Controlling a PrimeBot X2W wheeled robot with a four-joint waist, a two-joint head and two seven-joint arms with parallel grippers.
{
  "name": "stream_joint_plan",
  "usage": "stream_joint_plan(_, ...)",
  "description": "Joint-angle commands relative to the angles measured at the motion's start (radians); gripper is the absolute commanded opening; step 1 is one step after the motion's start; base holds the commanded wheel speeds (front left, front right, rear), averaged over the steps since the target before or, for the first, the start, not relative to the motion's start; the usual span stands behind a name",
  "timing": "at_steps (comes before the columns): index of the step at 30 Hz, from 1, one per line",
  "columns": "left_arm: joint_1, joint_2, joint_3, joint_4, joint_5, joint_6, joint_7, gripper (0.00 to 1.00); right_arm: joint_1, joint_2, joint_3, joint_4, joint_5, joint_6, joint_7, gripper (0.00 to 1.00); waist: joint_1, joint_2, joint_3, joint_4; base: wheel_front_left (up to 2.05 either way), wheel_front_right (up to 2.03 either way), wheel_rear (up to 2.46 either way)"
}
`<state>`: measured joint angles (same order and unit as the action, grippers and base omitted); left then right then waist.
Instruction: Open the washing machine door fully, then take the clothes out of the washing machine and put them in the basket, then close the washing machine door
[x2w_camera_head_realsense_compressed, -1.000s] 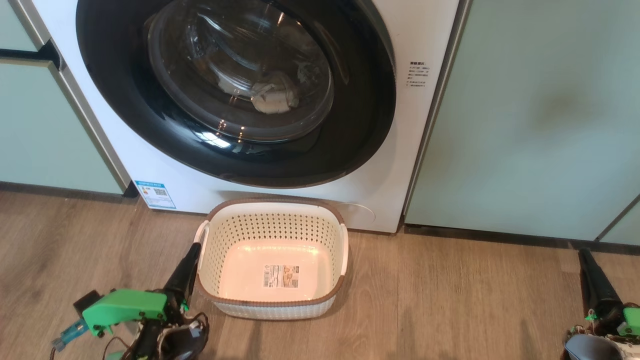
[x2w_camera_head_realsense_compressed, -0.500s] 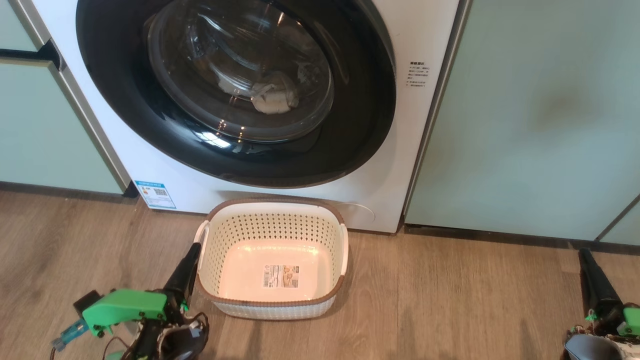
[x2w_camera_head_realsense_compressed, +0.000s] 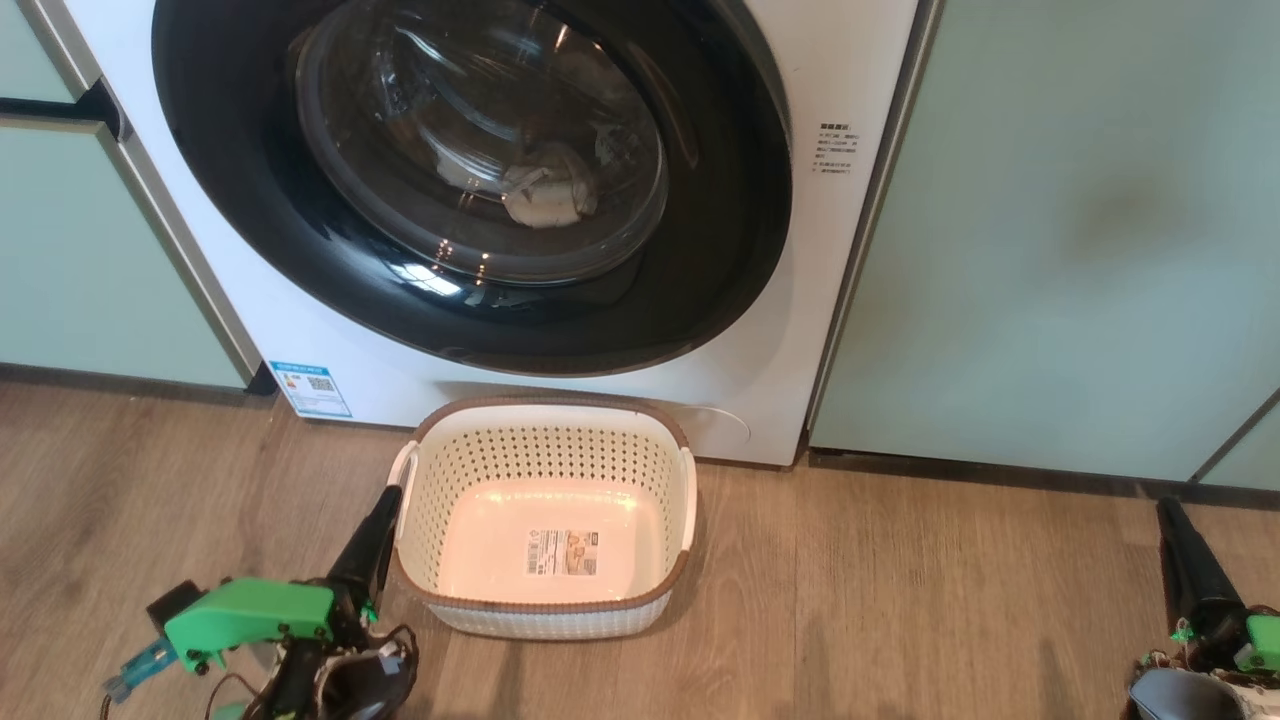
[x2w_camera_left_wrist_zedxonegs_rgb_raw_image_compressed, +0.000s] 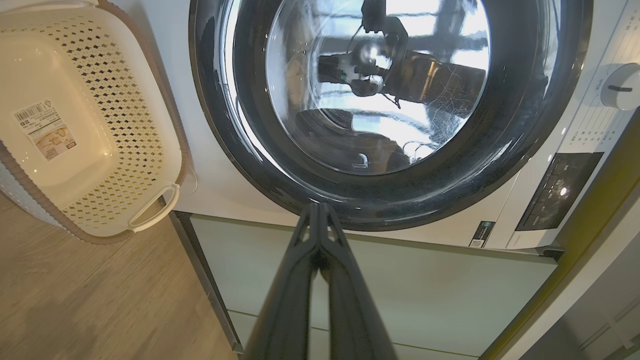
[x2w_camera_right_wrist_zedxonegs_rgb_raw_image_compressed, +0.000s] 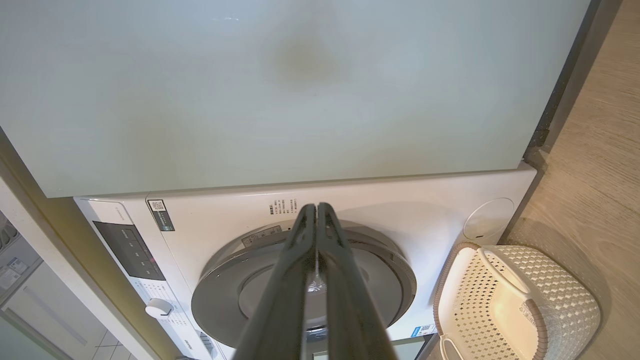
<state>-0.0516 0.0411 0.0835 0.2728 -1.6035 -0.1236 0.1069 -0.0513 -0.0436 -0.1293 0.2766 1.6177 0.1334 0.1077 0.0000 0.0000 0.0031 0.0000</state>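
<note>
The white washing machine (x2w_camera_head_realsense_compressed: 800, 300) faces me with its round black door (x2w_camera_head_realsense_compressed: 700, 280) flat against the front. Through the glass I see pale clothes (x2w_camera_head_realsense_compressed: 545, 195) lying in the drum. The cream perforated basket (x2w_camera_head_realsense_compressed: 545, 455) stands empty on the floor just below the door. My left gripper (x2w_camera_head_realsense_compressed: 388, 497) is shut, raised in front of the machine, holding nothing. My right gripper (x2w_camera_head_realsense_compressed: 1166, 508) is shut and empty over the floor, far right. In the left wrist view the left gripper (x2w_camera_left_wrist_zedxonegs_rgb_raw_image_compressed: 315, 207) points at the door (x2w_camera_left_wrist_zedxonegs_rgb_raw_image_compressed: 240, 125). In the right wrist view the right gripper (x2w_camera_right_wrist_zedxonegs_rgb_raw_image_compressed: 316, 206) points at the machine beside the basket (x2w_camera_right_wrist_zedxonegs_rgb_raw_image_compressed: 565, 295).
Pale green cabinet panels flank the machine on the right (x2w_camera_head_realsense_compressed: 1050, 250) and left (x2w_camera_head_realsense_compressed: 80, 270). Wooden floor (x2w_camera_head_realsense_compressed: 900, 600) spreads around the basket. A white knob (x2w_camera_left_wrist_zedxonegs_rgb_raw_image_compressed: 620, 87) and a dark control panel (x2w_camera_left_wrist_zedxonegs_rgb_raw_image_compressed: 555, 190) sit on the machine's upper front.
</note>
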Motion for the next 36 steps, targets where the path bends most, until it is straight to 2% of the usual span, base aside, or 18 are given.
stream_joint_plan(1,-0.056,0.009,0.03,-0.028,-0.005,-0.007,0.006,0.0,-0.057,-0.007,0.016,-0.032,-0.009,-0.003,0.005,0.0,0.0,0.0,0.0,0.0,0.0,0.0,0.0)
stream_joint_plan(25,-0.056,0.009,0.03,-0.028,-0.005,-0.007,0.006,0.0,-0.057,-0.007,0.016,-0.032,-0.009,-0.003,0.005,0.0,0.0,0.0,0.0,0.0,0.0,0.0,0.0)
stream_joint_plan(26,0.0,0.0,0.0,0.0,0.0,0.0,0.0,1.0,0.0,0.0,0.0,0.0,0.0,0.0,0.0,1.0,0.0,0.0,0.0,0.0,0.0,0.0,0.0)
stream_joint_plan(30,0.02,-0.003,-0.002,0.037,0.001,0.004,-0.001,1.0,0.018,0.01,0.004,0.04,0.0,0.0,-0.001,1.0,0.0,0.0,0.0,0.0,0.0,0.0,0.0)
stream_joint_plan(36,0.012,-0.002,-0.007,0.028,0.006,0.003,-0.01,1.0,0.012,0.009,0.007,0.033,-0.006,0.0,-0.008,1.0,0.0,0.0,0.001,0.0,0.0,0.0,0.0)
